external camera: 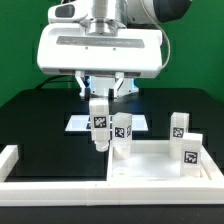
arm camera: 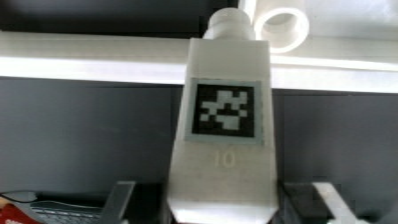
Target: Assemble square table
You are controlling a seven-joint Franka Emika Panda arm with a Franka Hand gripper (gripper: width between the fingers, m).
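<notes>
- Exterior view: the gripper [external camera: 101, 100] hangs a tagged leg [external camera: 99, 125] just off the square panel's [external camera: 150, 160] corner near the counter's front edge; a tilted leg could miss its socket.
- Wrist view: fingers [arm camera: 125, 195] appear clamped on the leg [arm camera: 228, 110], though their contact is partly hidden.

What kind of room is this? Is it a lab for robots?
Probably a robot test lab. A robot gripper holds a white tagged leg over a black table, a plain green screen stands behind, and a marker board with printed tags lies flat for the cameras.
</notes>
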